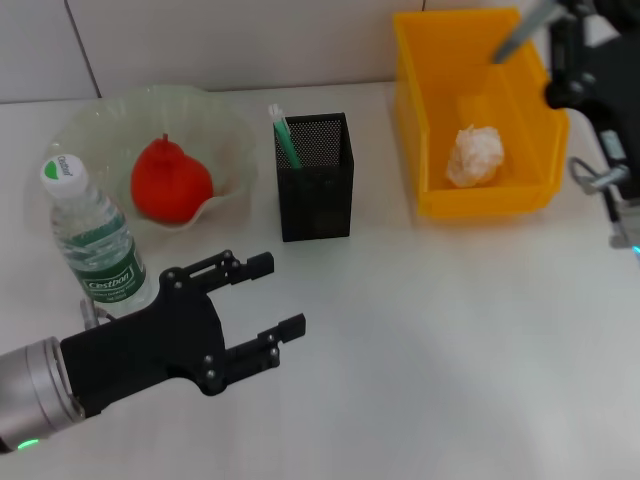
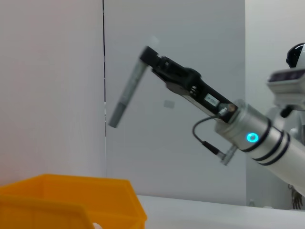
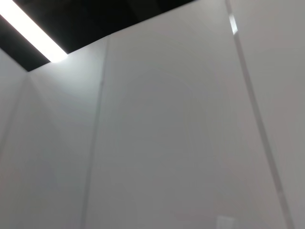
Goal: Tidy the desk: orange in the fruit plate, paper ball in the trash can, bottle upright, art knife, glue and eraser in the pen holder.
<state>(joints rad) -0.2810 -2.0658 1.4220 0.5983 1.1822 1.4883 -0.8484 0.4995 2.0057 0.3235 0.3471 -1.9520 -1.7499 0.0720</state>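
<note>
The orange lies in the pale green fruit plate at the back left. In front of the plate the bottle stands upright. A green and white stick, maybe the glue, leans inside the black mesh pen holder. The paper ball rests in the yellow trash can. Low at the front left, my left gripper is open and holds nothing. High over the trash can, my right gripper is shut on a slim grey art knife. The eraser is out of view.
A white wall runs close behind the desk. My right arm hangs over the desk's right edge beside the trash can. White desk surface lies in front of the pen holder and trash can. The right wrist view holds only wall and ceiling.
</note>
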